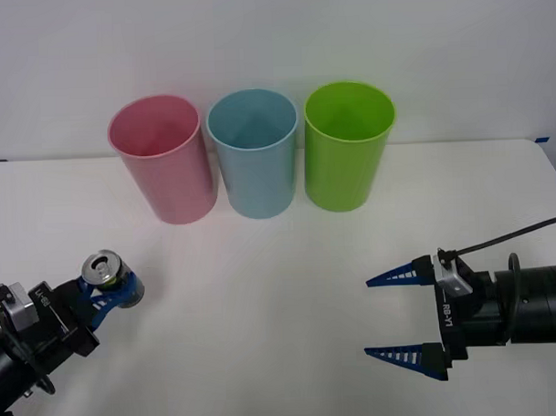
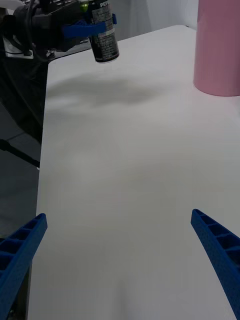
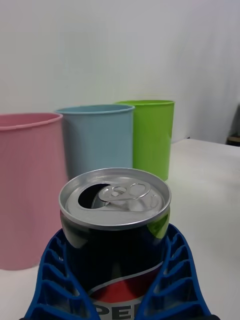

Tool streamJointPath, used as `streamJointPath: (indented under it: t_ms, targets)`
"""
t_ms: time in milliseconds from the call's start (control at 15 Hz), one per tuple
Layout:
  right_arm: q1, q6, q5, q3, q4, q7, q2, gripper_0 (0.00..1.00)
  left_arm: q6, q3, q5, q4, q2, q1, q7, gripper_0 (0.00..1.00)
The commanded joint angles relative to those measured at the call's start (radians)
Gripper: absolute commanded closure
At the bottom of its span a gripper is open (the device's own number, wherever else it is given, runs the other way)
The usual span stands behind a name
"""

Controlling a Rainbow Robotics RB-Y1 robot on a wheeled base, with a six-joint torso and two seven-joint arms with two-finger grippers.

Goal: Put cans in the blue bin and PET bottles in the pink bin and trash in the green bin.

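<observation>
My left gripper (image 1: pixel 110 291) is shut on the can (image 1: pixel 111 276), a dark drink can with a silver top and an open pull-tab hole, near the table's front left. In the right wrist view the can (image 2: pixel 104 37) hangs above the tabletop with its shadow below. The left wrist view has the can (image 3: pixel 115 210) wrapped by blue fingers (image 3: pixel 55 275). At the back stand the pink bin (image 1: pixel 162 162), the blue bin (image 1: pixel 254 154) and the green bin (image 1: pixel 347 151) in a row. My right gripper (image 1: pixel 368 318) is open over the table at the front right, holding nothing.
The white table (image 1: pixel 280 263) ends at a wall behind the bins. Its left edge (image 2: pixel 42 150) drops off beside the left arm. A black cable (image 1: pixel 525 229) runs to the right arm. No PET bottles or trash lie in view.
</observation>
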Motion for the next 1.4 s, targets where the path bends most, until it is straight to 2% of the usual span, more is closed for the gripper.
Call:
streamJointPath:
  t_ms: [67,400,600,867,1000,1067,1400]
  targets:
    - [0.0,0.0,0.0,0.0,0.0,0.0,0.0,0.0,0.015,0.002,-0.015,-0.049,-0.001,0.0,0.028,1.0]
    - [0.0,0.0,0.0,0.0,0.0,0.0,0.0,0.0,0.062,0.005,-0.022,-0.133,0.001,0.0,0.082,1.0]
    - [0.0,0.0,0.0,0.0,0.0,0.0,0.0,0.0,0.07,0.034,-0.097,-0.216,0.007,0.008,0.215,1.0]
    - [0.0,0.0,0.0,0.0,0.0,0.0,0.0,0.0,0.096,0.037,-0.098,-0.285,0.008,0.009,0.267,1.0]
    - [0.0,0.0,0.0,0.0,0.0,0.0,0.0,0.0,0.119,0.035,-0.118,-0.332,0.007,0.006,0.336,1.0]
    - [0.0,0.0,0.0,0.0,0.0,0.0,0.0,0.0,0.139,0.035,-0.134,-0.358,0.007,0.006,0.37,1.0]
    - [0.0,0.0,0.0,0.0,0.0,0.0,0.0,0.0,0.299,-0.055,-0.144,-0.432,0.007,-0.012,0.385,1.0]
